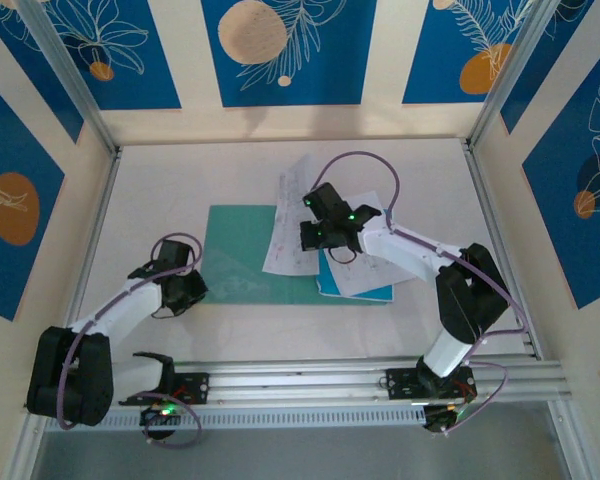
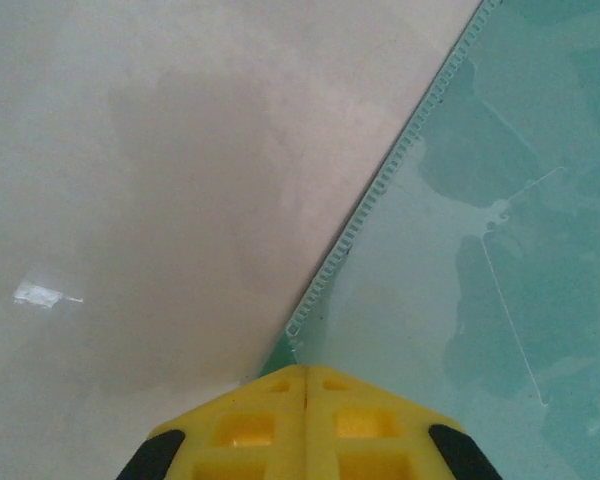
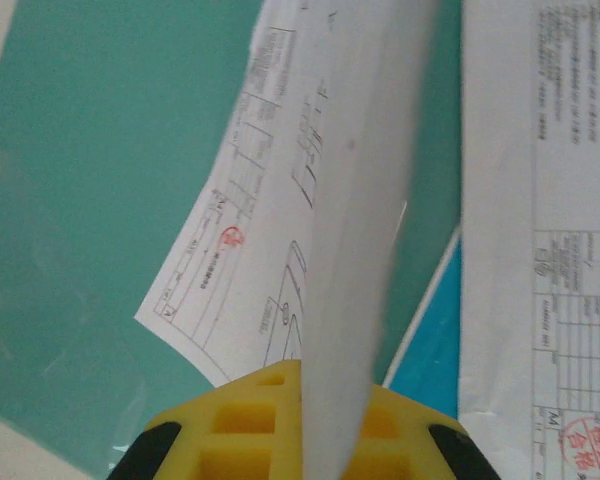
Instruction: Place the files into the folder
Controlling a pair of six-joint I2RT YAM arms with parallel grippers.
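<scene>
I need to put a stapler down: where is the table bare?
Bare table beyond the folder toward the back wall, and left of the folder. Crowded in the middle, where white sheets overlap the folder around the right tool.

1. The folder (image 1: 242, 250) lies flat at the middle of the table (image 1: 160, 180), ahead of both arm bases.
2. The left gripper (image 1: 196, 289) sits at the folder's near left corner. That corner seems to run in between its closed fingertips (image 2: 270, 400), though the view is too close to be sure.
3. The right gripper (image 1: 308, 237) hangs over the folder's middle, clamped on a raised sheet (image 1: 285, 235) that overlaps the folder's far middle part.
4. On the folder's right part, a top sheet (image 1: 365, 268) lies on a blue booklet (image 1: 365, 294).
</scene>
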